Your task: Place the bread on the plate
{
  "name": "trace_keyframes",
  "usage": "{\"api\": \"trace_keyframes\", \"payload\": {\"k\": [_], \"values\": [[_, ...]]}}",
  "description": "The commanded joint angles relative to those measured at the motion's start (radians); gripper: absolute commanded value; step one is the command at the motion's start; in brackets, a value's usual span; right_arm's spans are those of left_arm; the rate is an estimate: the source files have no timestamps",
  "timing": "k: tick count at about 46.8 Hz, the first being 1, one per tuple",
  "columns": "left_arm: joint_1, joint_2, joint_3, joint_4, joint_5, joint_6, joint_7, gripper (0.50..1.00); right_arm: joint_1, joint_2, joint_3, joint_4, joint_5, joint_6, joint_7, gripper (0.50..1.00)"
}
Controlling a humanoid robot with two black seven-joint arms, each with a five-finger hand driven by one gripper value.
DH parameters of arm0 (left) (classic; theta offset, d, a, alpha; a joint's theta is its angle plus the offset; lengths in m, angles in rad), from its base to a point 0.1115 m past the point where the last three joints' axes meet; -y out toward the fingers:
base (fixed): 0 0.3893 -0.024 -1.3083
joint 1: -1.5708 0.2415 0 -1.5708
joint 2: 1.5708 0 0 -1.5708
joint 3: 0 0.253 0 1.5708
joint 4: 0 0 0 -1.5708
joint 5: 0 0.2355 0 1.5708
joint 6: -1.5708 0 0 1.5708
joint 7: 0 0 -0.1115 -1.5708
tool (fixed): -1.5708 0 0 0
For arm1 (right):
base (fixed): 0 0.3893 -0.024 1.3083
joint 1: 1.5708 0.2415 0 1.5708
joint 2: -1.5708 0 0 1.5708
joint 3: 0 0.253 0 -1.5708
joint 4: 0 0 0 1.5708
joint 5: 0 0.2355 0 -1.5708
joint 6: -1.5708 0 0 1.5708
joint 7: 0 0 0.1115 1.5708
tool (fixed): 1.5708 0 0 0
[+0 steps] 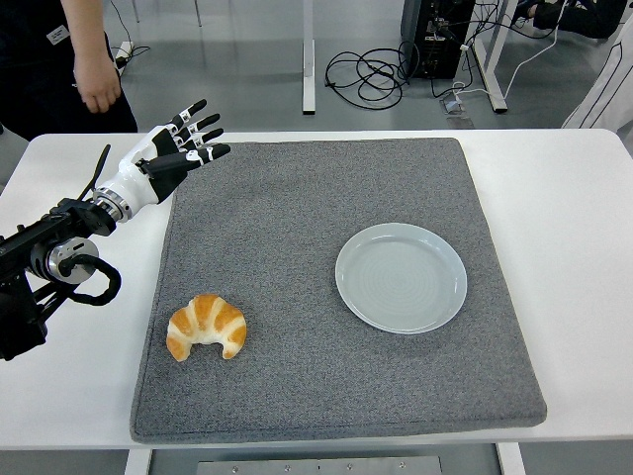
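Note:
A golden croissant (207,327) lies on the grey mat (326,287) near its front left corner. A pale blue plate (401,277) sits empty on the mat, right of centre. My left hand (183,145) hovers over the mat's far left corner with its fingers spread and holding nothing, well behind the croissant. The right arm is out of view.
A person stands at the top left behind the table, one hand (97,84) hanging near my left hand. The mat covers most of the white table (564,218). Cables and table legs lie on the floor beyond.

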Motion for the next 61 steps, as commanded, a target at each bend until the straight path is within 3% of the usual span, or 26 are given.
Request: {"api": "trace_keyframes", "payload": {"k": [1, 61], "values": [[0.0, -0.001, 0.003, 0.0, 0.003, 0.004, 0.0, 0.96, 0.0, 0.0, 0.0, 0.001, 0.0, 0.0, 0.0, 1.0], [0.008, -0.003, -0.008, 0.0, 0.001, 0.015, -0.008, 0.958, 0.0, 0.0, 0.001, -0.001, 0.0, 0.0, 0.0, 1.0]]}}
